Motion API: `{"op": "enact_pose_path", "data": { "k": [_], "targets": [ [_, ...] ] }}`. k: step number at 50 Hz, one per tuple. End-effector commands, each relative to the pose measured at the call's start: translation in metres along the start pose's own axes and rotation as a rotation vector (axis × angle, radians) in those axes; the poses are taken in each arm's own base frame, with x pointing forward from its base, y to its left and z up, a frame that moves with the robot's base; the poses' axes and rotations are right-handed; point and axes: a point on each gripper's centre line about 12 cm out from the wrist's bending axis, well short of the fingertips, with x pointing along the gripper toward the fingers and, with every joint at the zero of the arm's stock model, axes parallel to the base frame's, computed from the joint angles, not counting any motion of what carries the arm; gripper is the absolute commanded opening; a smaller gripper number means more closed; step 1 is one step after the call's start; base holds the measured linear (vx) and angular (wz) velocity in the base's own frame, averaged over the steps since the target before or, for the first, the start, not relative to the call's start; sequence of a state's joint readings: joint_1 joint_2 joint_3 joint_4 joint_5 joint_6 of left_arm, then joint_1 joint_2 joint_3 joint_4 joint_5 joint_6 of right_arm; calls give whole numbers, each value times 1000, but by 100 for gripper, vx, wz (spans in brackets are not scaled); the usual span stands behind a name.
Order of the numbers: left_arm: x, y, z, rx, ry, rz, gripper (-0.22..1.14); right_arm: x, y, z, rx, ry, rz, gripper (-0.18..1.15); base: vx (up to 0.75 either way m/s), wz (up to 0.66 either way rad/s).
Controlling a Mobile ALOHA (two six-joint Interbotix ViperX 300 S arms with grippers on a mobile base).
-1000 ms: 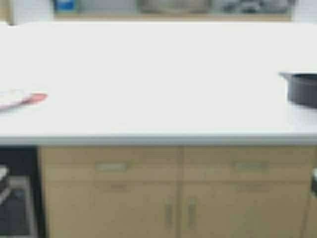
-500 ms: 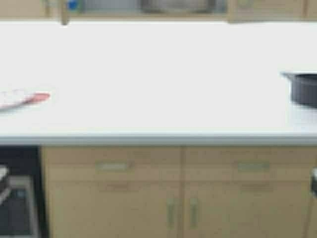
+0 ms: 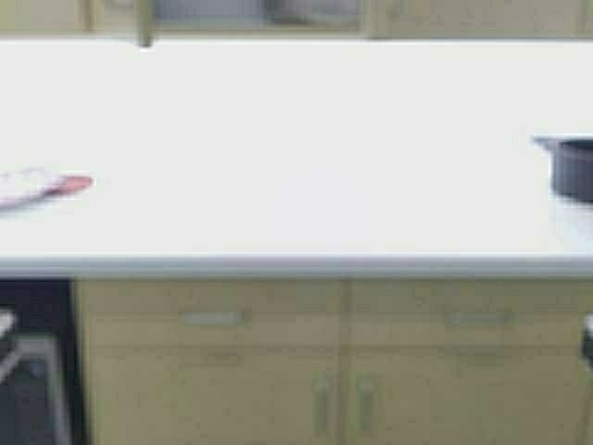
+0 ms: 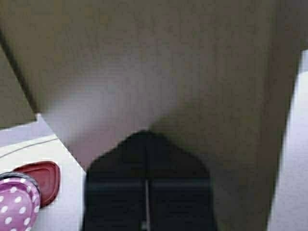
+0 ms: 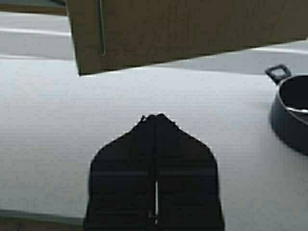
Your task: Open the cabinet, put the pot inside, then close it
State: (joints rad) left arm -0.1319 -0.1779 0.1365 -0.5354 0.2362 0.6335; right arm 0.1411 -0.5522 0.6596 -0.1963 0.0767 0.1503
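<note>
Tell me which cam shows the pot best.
Right wrist view: the dark-grey stockpot shows its open rim, dark interior and one black loop handle on the white counter. High view catches only a cropped part of it at the right edge. Left wrist view shows none of it.

I see the counter [image 3: 296,139] broad and bare across its middle, so a pincer could pass freely there. At its right edge stands the pot [image 3: 573,167]; near the left edge lie a red lid [image 3: 72,184] and a pale dish [image 3: 23,185]. Over the far edge hangs the cabinet [image 3: 463,17]
</note>
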Motion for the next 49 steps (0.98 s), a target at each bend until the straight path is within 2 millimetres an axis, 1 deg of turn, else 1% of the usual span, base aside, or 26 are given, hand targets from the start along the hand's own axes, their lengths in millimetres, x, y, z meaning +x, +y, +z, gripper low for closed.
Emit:
{"op": "enact_pose_path", "data": {
  "k": [1,2,4,6,8,12,18,22,25,29,33,38,44,46,48,49],
  "targets": [
    [18,-30,22,5,-53,-70,3,-8,5,8,2,-33,18,6,9,2],
    [24,-37,22,2,-51,-86,3,-8,6,8,0,-33,21,6,9,3],
    [30,-44,23,1,-51,-102,3,-9,6,9,2,-38,21,6,9,4],
    [32,-48,23,-2,-49,-113,3,-10,6,9,2,-39,21,6,8,4],
    [29,-49,23,-4,-49,-115,3,-12,7,10,1,-44,25,6,7,4],
    [14,-49,21,-7,-52,-111,3,-18,11,14,-2,-57,37,6,6,1],
    [-14,-47,21,-3,-72,-97,3,-27,17,22,-8,-86,61,6,7,-3],
    [-30,-47,17,-13,-73,-95,3,-33,20,28,-7,-102,70,6,9,0],
    [-43,-48,12,-22,-70,-97,3,-33,24,31,-7,-108,84,6,8,0],
    [-57,-48,7,-36,-71,-94,3,-28,29,39,-10,-117,99,6,7,0],
    [-64,-48,1,-41,-70,-88,3,-16,32,53,-12,-130,107,6,7,0],
    [-67,-48,-6,-45,-63,-85,3,8,36,73,-11,-142,108,6,6,2],
    [-66,-48,-9,-48,-55,-85,3,54,41,102,-9,-162,107,6,6,5],
    [-66,-51,-9,-46,-54,-91,3,70,43,108,-8,-154,105,6,5,4],
    [-66,-52,-10,-45,-53,-96,3,83,43,113,-9,-141,100,6,4,4],
    [-66,-53,-9,-45,-54,-98,3,86,43,117,-9,-133,96,6,4,4]
  ]
}}
